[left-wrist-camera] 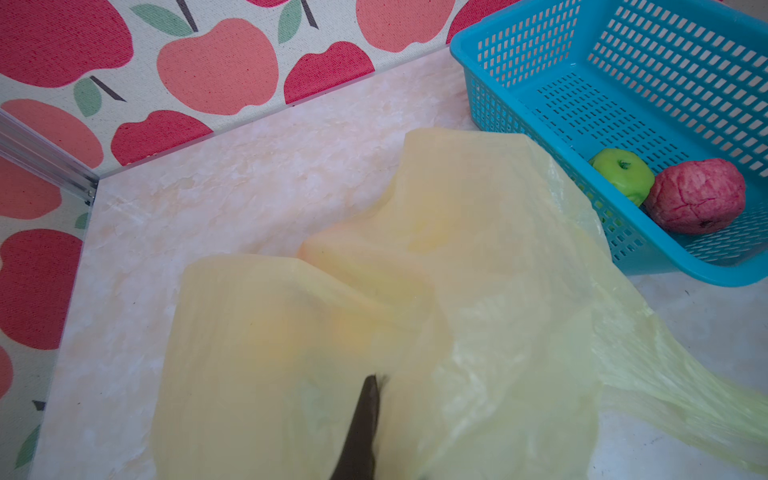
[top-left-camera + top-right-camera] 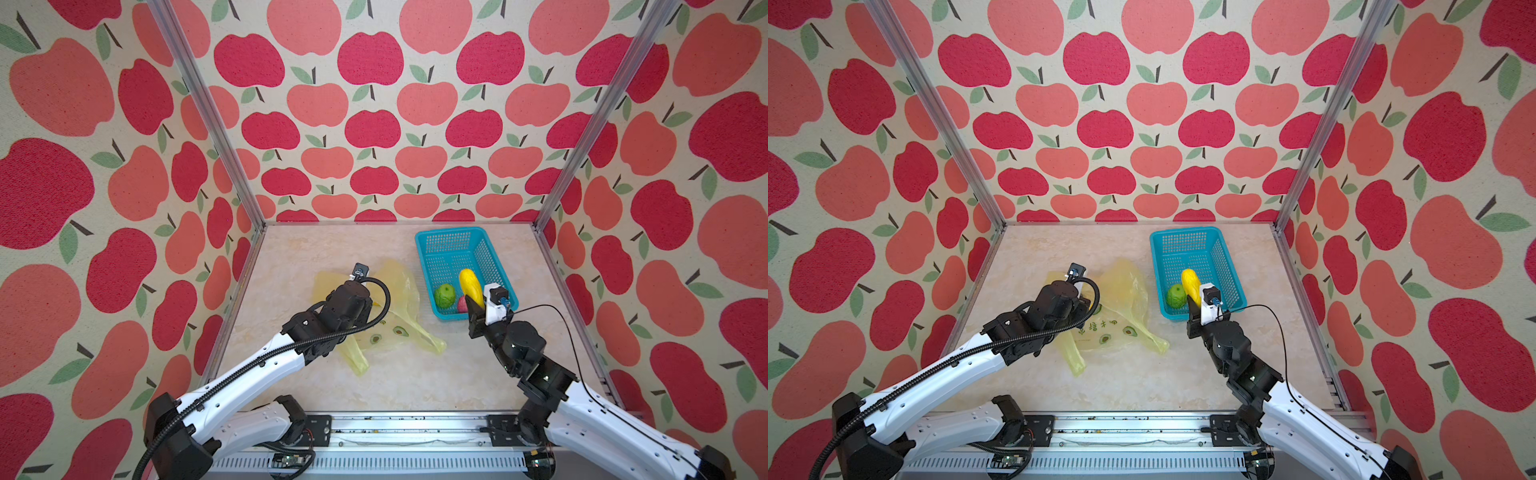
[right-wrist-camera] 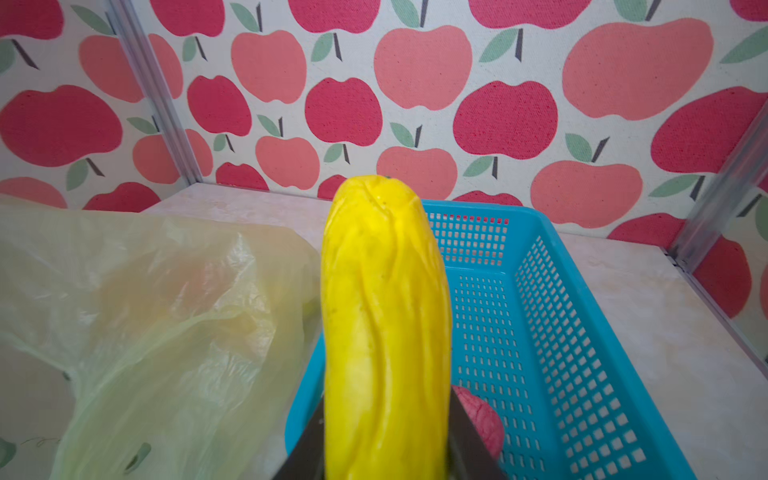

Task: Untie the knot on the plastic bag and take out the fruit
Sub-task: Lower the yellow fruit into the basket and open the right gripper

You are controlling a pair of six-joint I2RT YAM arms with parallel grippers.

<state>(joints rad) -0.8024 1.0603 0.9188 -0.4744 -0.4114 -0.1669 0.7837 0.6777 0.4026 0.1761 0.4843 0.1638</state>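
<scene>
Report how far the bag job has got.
Done: the plastic bag has its handles untied and loose; a green fruit and pink fruit sit in the teal basket. In hand: the right pincer grips a yellow fruit over the basket; the left pincer pinches the bag's film. Left: orange-yellow lumps showing through the film, apparently fruit.

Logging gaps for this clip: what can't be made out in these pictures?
What remains in the plastic bag: the left wrist view shows only orange-yellow blurs through the film; in both top views the left arm covers its middle.
Pink fruit: in a top view mostly hidden behind the yellow fruit and the right gripper.
Left gripper: only a dark sliver shows in the left wrist view; the picture's edge cuts off the rest.
</scene>
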